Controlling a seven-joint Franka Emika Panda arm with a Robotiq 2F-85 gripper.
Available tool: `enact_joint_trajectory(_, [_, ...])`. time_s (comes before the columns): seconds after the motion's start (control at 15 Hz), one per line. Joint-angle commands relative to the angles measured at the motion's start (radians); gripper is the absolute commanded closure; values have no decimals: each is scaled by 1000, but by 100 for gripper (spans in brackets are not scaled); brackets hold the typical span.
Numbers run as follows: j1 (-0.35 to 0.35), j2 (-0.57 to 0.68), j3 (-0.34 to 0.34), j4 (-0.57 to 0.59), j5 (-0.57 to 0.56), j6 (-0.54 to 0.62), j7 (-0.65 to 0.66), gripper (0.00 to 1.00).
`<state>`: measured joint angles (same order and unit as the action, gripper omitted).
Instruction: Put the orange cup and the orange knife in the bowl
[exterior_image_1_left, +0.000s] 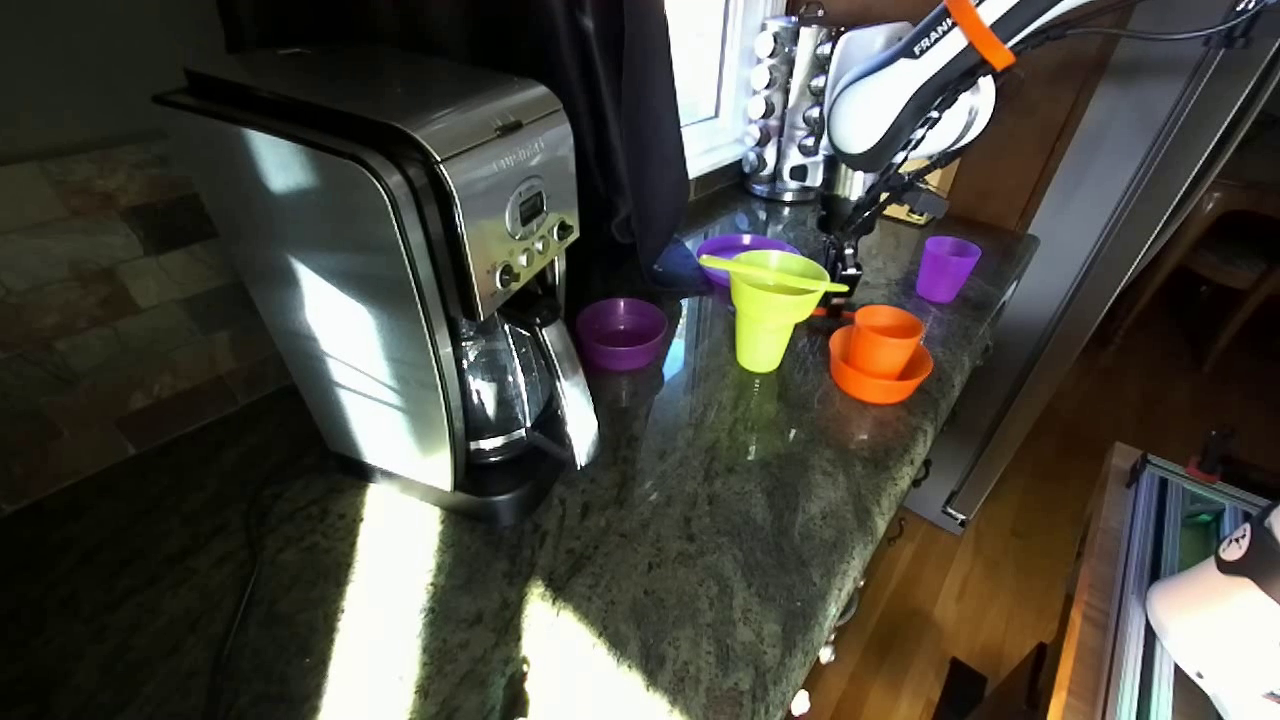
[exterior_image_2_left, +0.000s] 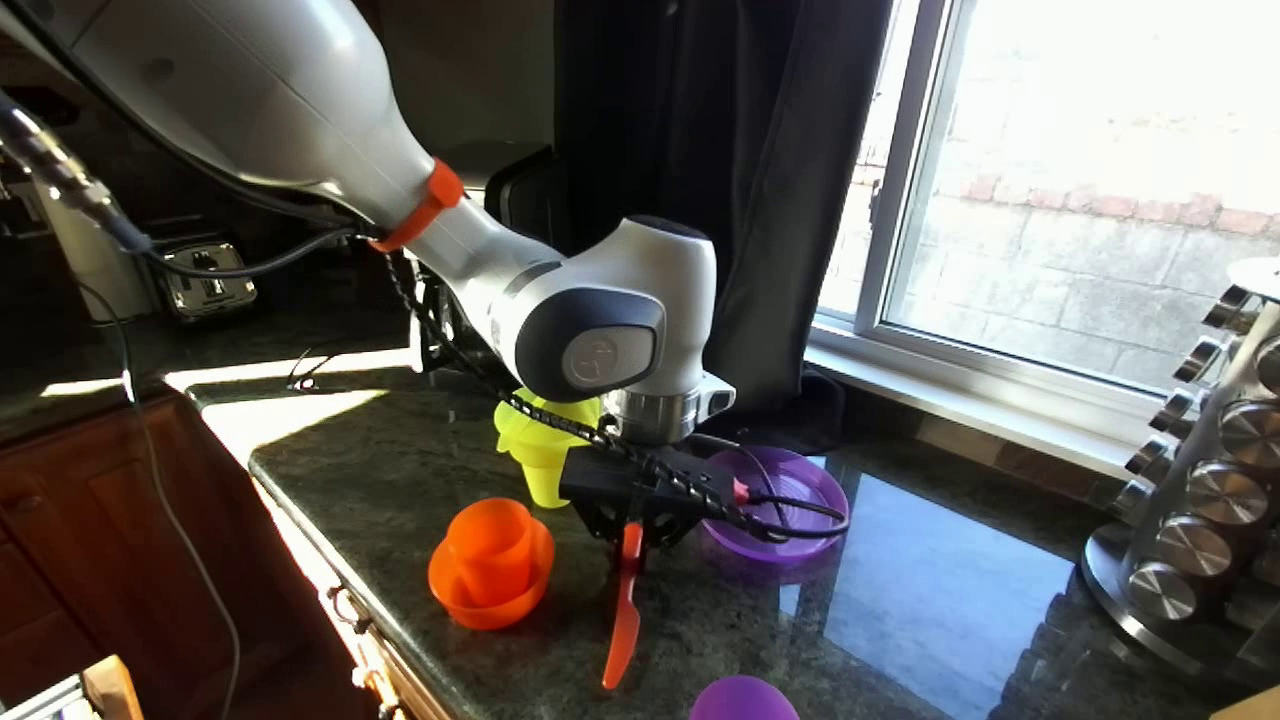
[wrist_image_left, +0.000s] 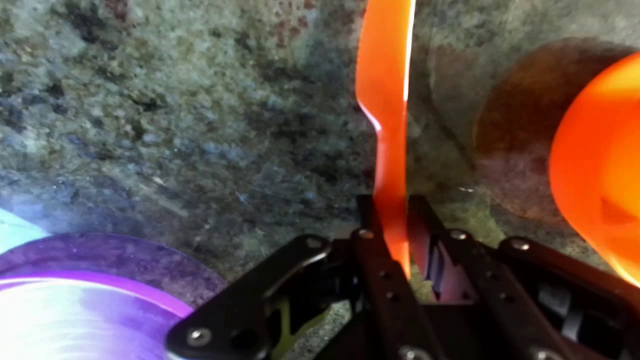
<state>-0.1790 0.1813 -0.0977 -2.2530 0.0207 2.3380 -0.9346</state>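
My tool (wrist_image_left: 391, 202) is pinching the orange knife (exterior_image_2_left: 622, 630) by its handle, the blade reaching out past it; whether the knife touches the tabletop (exterior_image_1_left: 700, 480) I cannot tell. The orange cup (exterior_image_1_left: 885, 340) already stands in the bowl (exterior_image_1_left: 878, 390), near the knife but apart from it, so I judge that only the knife is left to place. I would lift straight up until the blade is above the cup's rim, then travel sideways slowly, since a low swing could knock the cup or shove the bowl. The cup fills much of the bowl, so I'd aim the blade at the gap next to it, lean the handle on the cup's wall and let go gently; a long knife may well tip out. As for the rest, the yellow-green cup (exterior_image_1_left: 765, 335) carries a yellow-green utensil (exterior_image_1_left: 774, 274) across its rim, the purple plate (exterior_image_2_left: 820, 480) lies near the tool, and a purple bowl (exterior_image_1_left: 620, 357) stands beside the coffee maker (exterior_image_1_left: 370, 290)
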Motion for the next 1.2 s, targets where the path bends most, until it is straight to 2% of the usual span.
enact_joint_trajectory(0.0, [-52, -107, 8, -48, 130, -101, -214, 95])
enact_joint_trajectory(0.2, [-56, -188, -20, -71, 199, -200, -336, 95])
enact_joint_trajectory(0.53, [-39, -332, -75, -101, 275, -348, -445, 95])
enact_joint_trajectory(0.8, [-25, -436, -122, -128, 321, -436, -519, 95])
enact_joint_trajectory(1.13, [-2, -517, -176, -178, 448, -508, -625, 95])
